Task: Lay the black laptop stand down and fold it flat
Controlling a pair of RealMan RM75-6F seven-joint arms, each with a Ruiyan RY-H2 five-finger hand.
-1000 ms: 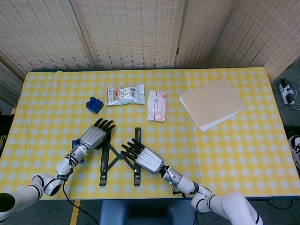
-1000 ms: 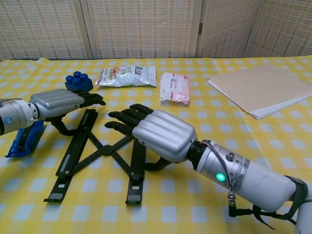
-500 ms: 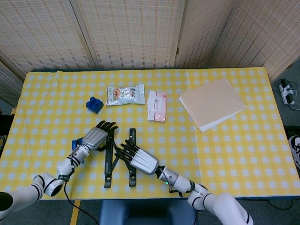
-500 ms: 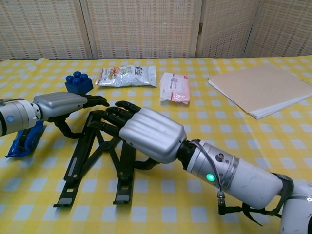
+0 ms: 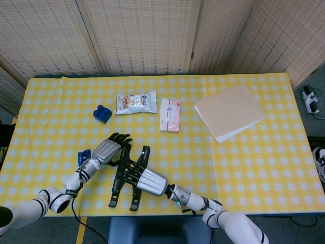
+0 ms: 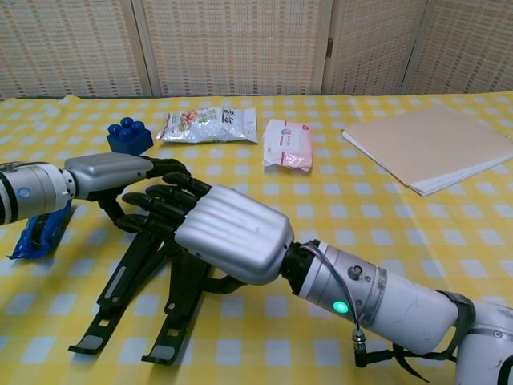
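The black laptop stand [image 5: 116, 190] lies flat on the yellow checked tablecloth near the front edge, its two rails [image 6: 120, 293] drawn close together and nearly parallel. My left hand [image 5: 109, 150] rests with fingers stretched over the stand's far end, thumb down beside the left rail. My right hand [image 5: 147, 180] lies over the stand's middle from the right, fingers extended across the rails and thumb tucked low on the right side. In the chest view the right hand [image 6: 228, 233] hides the crossbars, and the left hand [image 6: 112, 172] sits just behind it.
A small blue wrapper [image 6: 40, 228] lies just left of my left hand. Further back are a blue brick [image 5: 102, 114], a snack bag [image 5: 135, 102] and a pink tissue pack [image 5: 170, 114]. Tan folders [image 5: 229, 112] lie at the back right.
The stand's rails have closed from wide apart to close together. My right hand slid left with the right rail, and the left hand shifted slightly toward it.
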